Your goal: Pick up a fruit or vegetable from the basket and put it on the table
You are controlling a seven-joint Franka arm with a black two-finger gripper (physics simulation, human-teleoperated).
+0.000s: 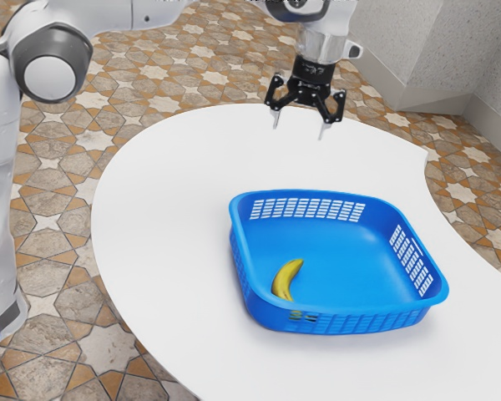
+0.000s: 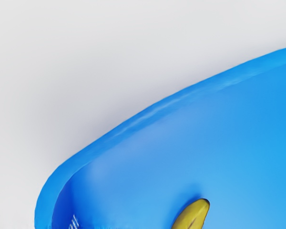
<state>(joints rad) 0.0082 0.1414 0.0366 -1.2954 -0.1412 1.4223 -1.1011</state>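
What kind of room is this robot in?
Hard to name, perhaps a hall or lobby: patterned stone floor tiles, a speckled grey wall and a curved white table.

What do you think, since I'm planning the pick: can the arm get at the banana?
Probably yes: the banana lies uncovered in the basket and the gripper hangs open, though one wall is close.

The exterior view looks slantingly down from beside the white-and-grey robot arm [image 1: 54,33], far enough back to take in the white, curved-edged counter [image 1: 159,209] and patterned tile floor [image 1: 54,292]. The wrist view, mounted by the black two-finger jaws [image 1: 300,132], faces down, much closer (part of the blue plastic basket [image 1: 239,230] looms large). Both share basket, counter and curved yellow banana [image 1: 283,280].
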